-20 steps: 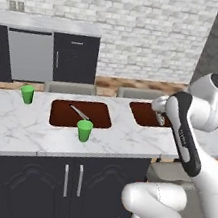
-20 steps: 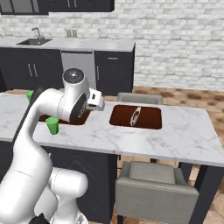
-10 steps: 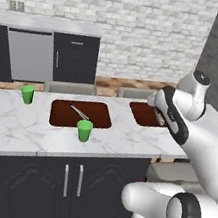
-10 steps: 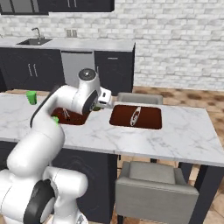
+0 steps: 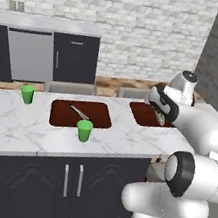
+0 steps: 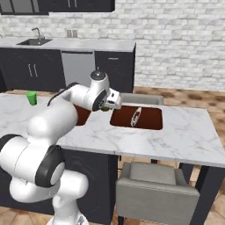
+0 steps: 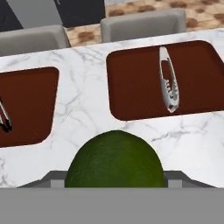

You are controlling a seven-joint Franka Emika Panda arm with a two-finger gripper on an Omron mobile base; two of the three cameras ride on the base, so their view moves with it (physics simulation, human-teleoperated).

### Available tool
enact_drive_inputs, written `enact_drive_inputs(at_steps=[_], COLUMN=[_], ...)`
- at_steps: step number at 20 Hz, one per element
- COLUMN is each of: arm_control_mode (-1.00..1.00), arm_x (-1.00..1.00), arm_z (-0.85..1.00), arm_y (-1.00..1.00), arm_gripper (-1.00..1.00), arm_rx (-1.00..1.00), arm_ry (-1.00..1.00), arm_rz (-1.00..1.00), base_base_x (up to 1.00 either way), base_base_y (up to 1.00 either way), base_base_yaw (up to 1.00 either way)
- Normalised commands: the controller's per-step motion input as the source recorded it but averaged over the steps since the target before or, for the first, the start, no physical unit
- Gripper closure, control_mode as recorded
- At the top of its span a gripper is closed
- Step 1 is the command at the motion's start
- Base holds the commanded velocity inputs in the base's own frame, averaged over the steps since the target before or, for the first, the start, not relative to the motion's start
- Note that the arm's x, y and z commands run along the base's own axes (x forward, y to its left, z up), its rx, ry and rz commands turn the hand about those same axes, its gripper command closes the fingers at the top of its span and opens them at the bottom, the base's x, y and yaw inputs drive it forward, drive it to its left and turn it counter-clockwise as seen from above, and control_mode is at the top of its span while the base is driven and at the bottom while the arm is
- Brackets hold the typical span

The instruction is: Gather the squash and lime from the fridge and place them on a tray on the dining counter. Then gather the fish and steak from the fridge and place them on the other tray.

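Over the dining counter, gripper sits above the bare marble strip between the two brown trays, clamped on the lime. Hand view: the green ball sits right at the bottom, wedged where the fingertips come up, hiding most of them. Right base view: a bit of green shows at the hand, just left of the right tray. Lime is off the marble, held in the air.

Right tray holds a silvery utensil lying lengthwise, slotted in the middle. Left tray has a thin dark-and-grey utensil lying diagonal across it. Hand view catches just the end of that one at the left edge.

Two green cups on the counter: one standing just in front of the left tray's near edge, the other further left, well apart from the trays.

Grey chairs tucked along the far side of the counter, another chair on the near side in the right base view.

Squash, fish, steak, fridge: can't locate any of them.
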Motion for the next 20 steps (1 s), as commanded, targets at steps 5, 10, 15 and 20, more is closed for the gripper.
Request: enact_drive_inputs(at_steps=[5, 10, 15, 20], arm_control_mode=[-1.00, -1.00, -1.00, -1.00], arm_x=[0.65, 0.46, 0.29, 0.17], arm_z=[-0.23, -0.32, -0.34, -0.22], arm_y=[0.00, 0.00, 0.00, -0.01], arm_gripper=[1.00, 1.00, 1.00, 1.00], arm_rx=[0.00, 0.00, 0.00, 0.00], arm_ry=[0.07, 0.08, 0.06, 0.00], arm_rz=[-0.01, 0.00, 0.00, 0.00], base_base_x=[0.00, 0.00, 0.00, 0.00], base_base_y=[0.00, 0.00, 0.00, 0.00], base_base_yaw=[0.00, 0.00, 0.00, 0.00])
